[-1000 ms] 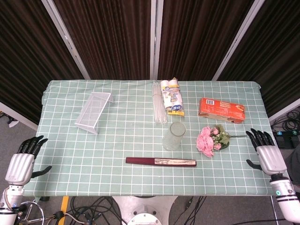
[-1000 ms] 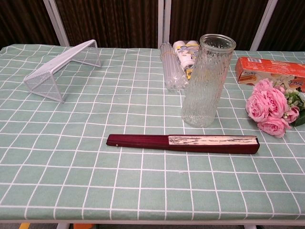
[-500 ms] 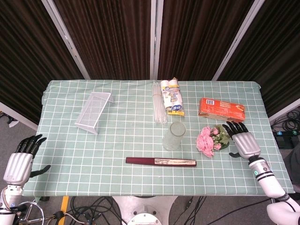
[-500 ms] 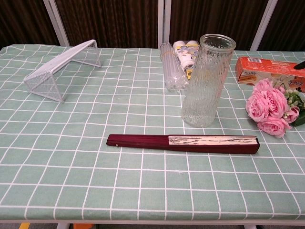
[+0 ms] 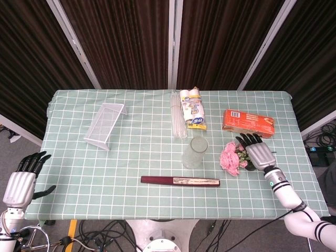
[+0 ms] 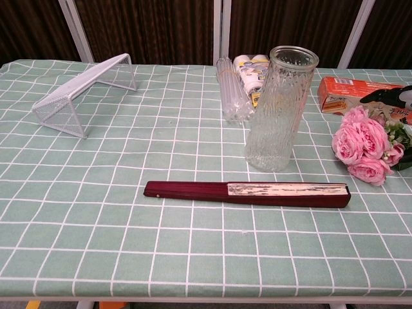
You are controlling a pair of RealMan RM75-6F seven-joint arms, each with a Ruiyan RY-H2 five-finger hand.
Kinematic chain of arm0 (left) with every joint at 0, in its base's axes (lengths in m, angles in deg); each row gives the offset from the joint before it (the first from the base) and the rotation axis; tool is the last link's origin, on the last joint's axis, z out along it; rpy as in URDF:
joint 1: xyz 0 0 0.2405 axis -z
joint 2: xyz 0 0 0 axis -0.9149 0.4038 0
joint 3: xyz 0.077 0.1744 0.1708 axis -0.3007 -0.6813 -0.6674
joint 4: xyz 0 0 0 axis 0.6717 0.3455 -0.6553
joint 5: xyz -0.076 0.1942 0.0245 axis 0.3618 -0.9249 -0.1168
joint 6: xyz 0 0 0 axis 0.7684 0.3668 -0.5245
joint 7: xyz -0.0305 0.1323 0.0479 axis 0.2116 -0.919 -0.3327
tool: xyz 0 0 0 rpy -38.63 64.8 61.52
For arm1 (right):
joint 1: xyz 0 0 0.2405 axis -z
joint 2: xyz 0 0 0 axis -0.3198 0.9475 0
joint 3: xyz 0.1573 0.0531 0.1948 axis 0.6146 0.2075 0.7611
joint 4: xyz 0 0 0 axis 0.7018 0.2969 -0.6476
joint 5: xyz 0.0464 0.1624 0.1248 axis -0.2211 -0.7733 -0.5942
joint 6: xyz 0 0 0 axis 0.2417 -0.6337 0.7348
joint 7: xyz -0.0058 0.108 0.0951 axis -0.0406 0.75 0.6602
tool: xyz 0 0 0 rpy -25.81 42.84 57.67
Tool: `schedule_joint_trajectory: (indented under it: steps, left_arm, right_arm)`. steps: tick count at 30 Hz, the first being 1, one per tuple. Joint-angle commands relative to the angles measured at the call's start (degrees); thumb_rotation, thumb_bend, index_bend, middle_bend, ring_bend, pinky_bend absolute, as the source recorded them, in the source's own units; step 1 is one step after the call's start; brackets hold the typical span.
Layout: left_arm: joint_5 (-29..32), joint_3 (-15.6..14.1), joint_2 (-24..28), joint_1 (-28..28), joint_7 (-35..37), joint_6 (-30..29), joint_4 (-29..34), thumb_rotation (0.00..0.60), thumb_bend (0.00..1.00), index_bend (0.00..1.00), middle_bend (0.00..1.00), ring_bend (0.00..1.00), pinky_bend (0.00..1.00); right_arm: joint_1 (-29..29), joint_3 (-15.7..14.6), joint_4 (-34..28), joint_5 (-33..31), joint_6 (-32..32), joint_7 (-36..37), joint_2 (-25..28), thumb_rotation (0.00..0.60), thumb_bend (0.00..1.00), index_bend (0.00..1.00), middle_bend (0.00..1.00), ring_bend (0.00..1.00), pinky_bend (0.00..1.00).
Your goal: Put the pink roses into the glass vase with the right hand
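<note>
The pink roses (image 5: 230, 156) (image 6: 362, 143) lie on the checked tablecloth, right of the upright, empty glass vase (image 5: 195, 152) (image 6: 279, 107). My right hand (image 5: 258, 151) hovers open over the bouquet's green stems, its fingers spread toward the back; in the chest view only its dark fingertips (image 6: 386, 95) show at the right edge. My left hand (image 5: 22, 177) hangs open off the table's left front corner, far from the flowers.
A closed dark-red fan (image 5: 180, 181) (image 6: 248, 193) lies in front of the vase. Behind it are a clear tube bundle (image 5: 177, 119) and a packet (image 5: 192, 108). An orange box (image 5: 248, 123) sits behind the roses, a white wire rack (image 5: 105, 125) at back left.
My right hand has come in from the table's right edge and now sits over the roses' stems. The left hand has barely moved. Roses and vase are unmoved.
</note>
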Motion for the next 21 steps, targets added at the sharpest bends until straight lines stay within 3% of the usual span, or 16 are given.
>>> schedule_joint_trajectory:
  steps: [1, 12, 17, 21]
  left_arm:
    - [0.07, 0.01, -0.01, -0.05, 0.07, -0.02, -0.08, 0.6, 0.0, 0.16, 0.1, 0.09, 0.13]
    - [0.54, -0.2, -0.55, -0.19, 1.22, 0.55, -1.36, 0.6, 0.0, 0.16, 0.1, 0.09, 0.13]
    - [0.65, -0.18, -0.45, -0.3, 1.59, 0.47, -1.52, 0.6, 0.0, 0.16, 0.1, 0.09, 0.13]
    - [0.75, -0.37, -0.42, -0.44, 1.71, 0.67, -1.72, 0.6, 0.0, 0.17, 0.1, 0.09, 0.13]
  right_arm:
    - [-0.97, -0.16, 1.36, -0.4, 1.2, 0.68, -1.17, 0.6, 0.0, 0.0, 0.0, 0.0, 0.0]
    - [-2.26, -1.86, 5.41, 0.54, 2.39, 4.29, -4.8, 0.6, 0.0, 0.0, 0.0, 0.0, 0.01]
    - [-2.39, -1.06, 6.9, -1.4, 2.15, 2.64, -6.52, 0.6, 0.04, 0.0, 0.01, 0.0, 0.21]
    - [-2.52, -0.78, 7.02, -2.54, 2.38, 1.65, -7.14, 0.6, 0.09, 0.01, 0.07, 0.03, 0.35]
